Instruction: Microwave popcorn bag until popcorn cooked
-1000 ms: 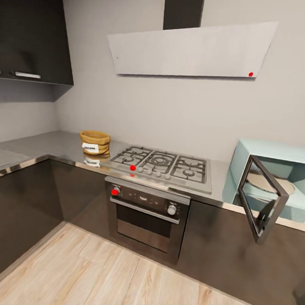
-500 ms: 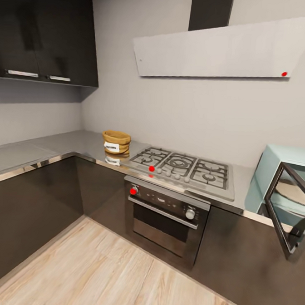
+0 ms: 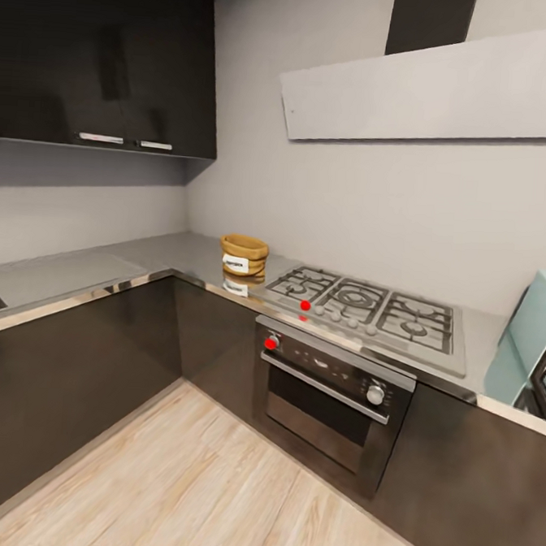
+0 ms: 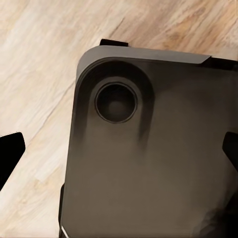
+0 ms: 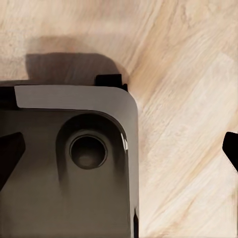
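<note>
The popcorn bag, a tan sack with a white label, sits on the steel-grey countertop just left of the gas hob, far from me. At the right edge of the head view stands the mint-blue microwave, with a sliver of its dark open door showing below it. In the left wrist view my left gripper hangs open over my own dark base, fingertips wide apart. My right gripper is likewise open above the base and the wood floor, holding nothing.
A silver gas hob lies between the bag and the microwave, above a built-in oven. An extractor hood and dark wall cabinets hang overhead. Dark cabinet fronts line the L-shaped corner. Pale wood floor stretches between me and the counter.
The head view has swung left, so the bag, hob and oven sit further right in the picture and the microwave has slid mostly off the right edge. Nothing on the counter moved.
</note>
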Robot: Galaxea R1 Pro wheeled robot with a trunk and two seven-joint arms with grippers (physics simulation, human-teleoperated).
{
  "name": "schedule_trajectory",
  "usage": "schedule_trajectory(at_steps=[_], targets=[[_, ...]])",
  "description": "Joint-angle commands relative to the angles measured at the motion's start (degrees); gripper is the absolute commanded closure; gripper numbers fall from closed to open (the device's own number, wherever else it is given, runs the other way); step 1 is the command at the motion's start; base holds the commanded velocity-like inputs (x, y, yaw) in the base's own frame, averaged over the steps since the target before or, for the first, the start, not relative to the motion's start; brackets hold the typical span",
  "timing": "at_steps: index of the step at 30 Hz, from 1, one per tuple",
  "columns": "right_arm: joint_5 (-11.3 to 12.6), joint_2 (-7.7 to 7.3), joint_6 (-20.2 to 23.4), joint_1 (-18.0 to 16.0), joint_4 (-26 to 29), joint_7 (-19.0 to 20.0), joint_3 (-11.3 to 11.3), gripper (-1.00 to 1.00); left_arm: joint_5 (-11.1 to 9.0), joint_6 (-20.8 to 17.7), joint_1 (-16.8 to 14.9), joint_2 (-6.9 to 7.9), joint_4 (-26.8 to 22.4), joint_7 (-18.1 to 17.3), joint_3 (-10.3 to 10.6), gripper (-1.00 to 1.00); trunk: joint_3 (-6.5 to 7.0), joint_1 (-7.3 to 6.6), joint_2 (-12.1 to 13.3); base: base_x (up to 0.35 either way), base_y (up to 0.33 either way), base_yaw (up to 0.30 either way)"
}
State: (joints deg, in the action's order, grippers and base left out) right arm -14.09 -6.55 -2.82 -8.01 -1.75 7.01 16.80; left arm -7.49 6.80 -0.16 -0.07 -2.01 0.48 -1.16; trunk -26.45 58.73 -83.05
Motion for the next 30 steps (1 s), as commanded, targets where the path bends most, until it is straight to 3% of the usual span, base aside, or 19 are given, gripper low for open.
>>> schedule_trajectory(at_steps=[1, 10, 19, 22, 30], targets=[[-0.5, -0.03, -0.29, -0.07, -0.18, 0.11, 0.46, -1.0, -0.34, 0.14, -0.03, -0.01, 0.0, 0.02, -0.07, -1.0, -0.05, 0.0, -0.03, 0.0, 0.0, 0.269], [-0.5, -0.03, -0.34, -0.07, -0.18, 0.11, 0.46, -1.0, -0.34, 0.14, -0.02, 0.14, -0.01, -0.03, -0.07, -1.0, -0.05, 0.0, -0.03, 0.0, 0.0, 0.23], [-0.93, -0.24, -0.11, -0.07, -0.1, 0.13, -0.05, -1.0, -0.34, 0.14, -0.06, 0.06, -0.01, 0.02, -0.07, -1.0, -0.05, 0.0, -0.03, 0.0, 0.0, 0.01], [-2.3, 0.24, -0.09, -0.07, -0.1, 0.11, -0.09, -1.0, -0.34, 0.03, -0.02, 0.12, 0.02, -0.04, -0.05, -1.0, -0.05, 0.0, -0.03, 0.003, 0.0, 0.0], [-3.17, 0.39, -0.08, -0.07, -0.1, 0.11, -0.1, -1.0, -0.42, -0.18, -0.04, 0.25, -0.01, -0.48, 0.1, -1.0, -0.05, 0.0, -0.03, 0.243, 0.103, 0.0]])
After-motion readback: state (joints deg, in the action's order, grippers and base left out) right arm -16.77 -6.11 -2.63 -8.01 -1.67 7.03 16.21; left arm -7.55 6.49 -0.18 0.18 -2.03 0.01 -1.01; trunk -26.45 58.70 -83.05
